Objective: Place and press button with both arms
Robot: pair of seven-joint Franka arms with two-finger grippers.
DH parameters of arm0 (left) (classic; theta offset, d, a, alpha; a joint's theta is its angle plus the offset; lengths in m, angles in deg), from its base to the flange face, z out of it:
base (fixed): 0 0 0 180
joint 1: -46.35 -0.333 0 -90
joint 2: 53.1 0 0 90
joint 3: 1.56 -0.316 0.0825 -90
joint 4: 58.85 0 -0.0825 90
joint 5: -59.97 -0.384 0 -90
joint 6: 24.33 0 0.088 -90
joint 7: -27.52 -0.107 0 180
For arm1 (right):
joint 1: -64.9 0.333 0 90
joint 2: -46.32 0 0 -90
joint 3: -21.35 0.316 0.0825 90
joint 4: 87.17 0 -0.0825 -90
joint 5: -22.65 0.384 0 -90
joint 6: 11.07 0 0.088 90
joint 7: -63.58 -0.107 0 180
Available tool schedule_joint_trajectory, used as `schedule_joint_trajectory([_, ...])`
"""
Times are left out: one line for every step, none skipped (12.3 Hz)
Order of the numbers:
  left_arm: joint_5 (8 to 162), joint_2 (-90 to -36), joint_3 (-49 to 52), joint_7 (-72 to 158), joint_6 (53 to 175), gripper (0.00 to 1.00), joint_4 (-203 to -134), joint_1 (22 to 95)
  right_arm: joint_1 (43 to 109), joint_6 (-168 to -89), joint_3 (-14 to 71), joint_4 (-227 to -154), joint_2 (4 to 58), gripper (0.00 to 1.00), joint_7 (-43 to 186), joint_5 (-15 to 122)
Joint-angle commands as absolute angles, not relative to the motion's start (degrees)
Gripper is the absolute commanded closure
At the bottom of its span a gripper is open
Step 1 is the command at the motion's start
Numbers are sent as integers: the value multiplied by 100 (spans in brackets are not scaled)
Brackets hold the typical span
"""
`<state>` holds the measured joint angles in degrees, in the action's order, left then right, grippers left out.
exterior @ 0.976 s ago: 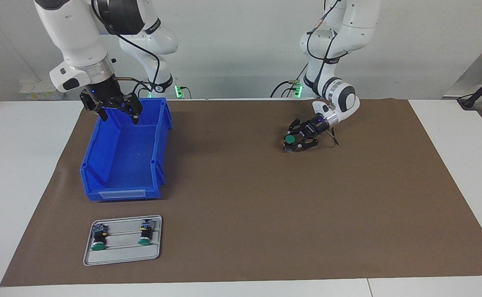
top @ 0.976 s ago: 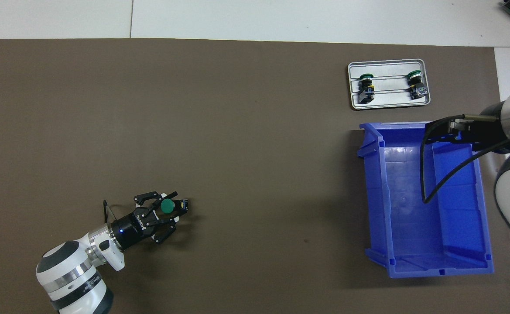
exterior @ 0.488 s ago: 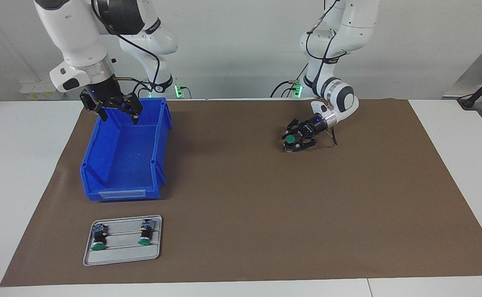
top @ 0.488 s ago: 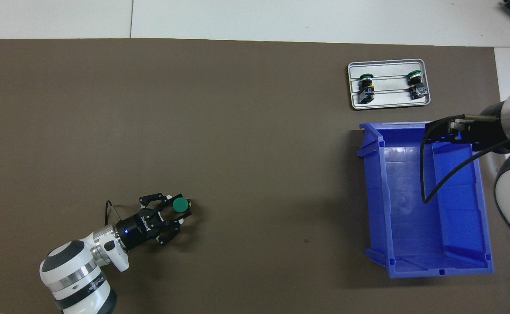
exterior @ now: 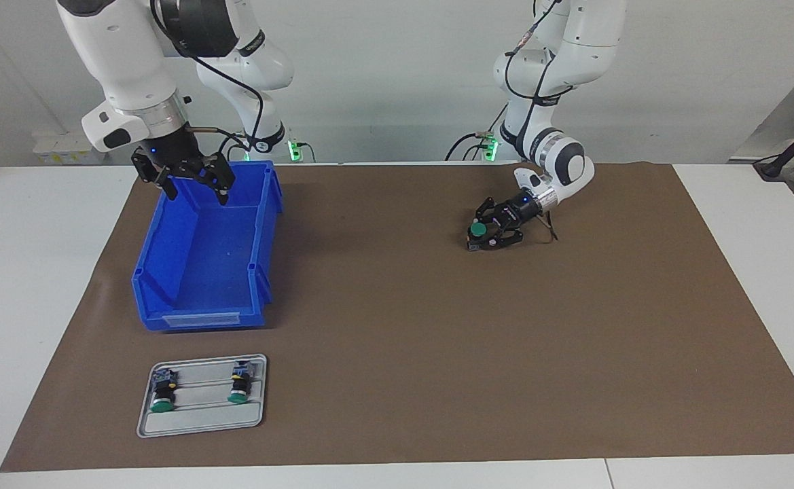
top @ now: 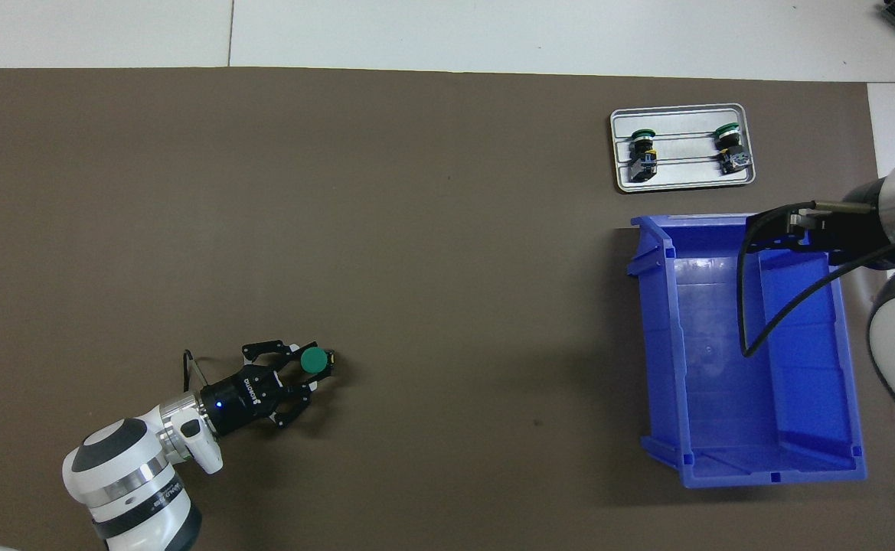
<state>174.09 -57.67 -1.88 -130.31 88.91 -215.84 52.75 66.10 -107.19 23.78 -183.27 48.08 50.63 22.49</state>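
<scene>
The right arm is cut off in the overhead view, so you only get its wrist and a looping black cable over the blue bin (top: 746,344). The facing view shows it better. The right end effector (exterior: 191,183) hangs over the bin's end farthest from the robots with its fingers spread apart, holding nothing, just waiting.

The left arm is bent down low with the wrist nearly level, so the left end effector (exterior: 486,234) lies almost flat just above the brown mat (exterior: 437,339), toward the left arm's end of the bench. The button (exterior: 480,231) sits between its fingers, green cap facing up. The fingers are in close on both sides of the black body, but I can't tell whether they're clamped on it or just bracketing it. Same for whether the button's base is actually resting on the mat, because the finger links hide it.

The bin is smooth glossy plastic, rectangular, with an open top, sloped walls and a label slot on the end farther from the robots. Farther out again, a small grey metal tray (exterior: 200,424) with rounded corners and raised ribs carries two more buttons (exterior: 161,394) (exterior: 238,387) lying on their sides. Their contact blocks are black with a bit of yellow. The mat is matte and felt-like on a white bench (exterior: 43,272).
</scene>
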Motion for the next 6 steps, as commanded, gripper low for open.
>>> schedule_joint_trajectory([17204,-5960,-218,-13771,8957,53,-21486,5171,6578,-10740,2381,-18473,4940,0,5022,2379])
schedule_joint_trajectory([17012,-5960,-218,-13771,8966,54,-21486,5058,6587,-10740,2381,-18473,4940,0,5022,2379])
schedule_joint_trajectory([16827,-5960,-218,-13762,8966,54,-21477,4952,6578,-10740,2389,-18473,4940,0,5014,2379])
schedule_joint_trajectory([16651,-5960,-218,-13754,8975,54,-21477,4812,6578,-10740,2389,-18473,4940,0,5022,2379])
schedule_joint_trajectory([16493,-5969,-227,-13745,8992,54,-21451,4732,6578,-10740,2381,-18473,4940,0,5022,2379])
schedule_joint_trajectory([16404,-5978,-227,-13745,9045,54,-21407,4679,6578,-10740,2381,-18473,4949,0,5022,2379])
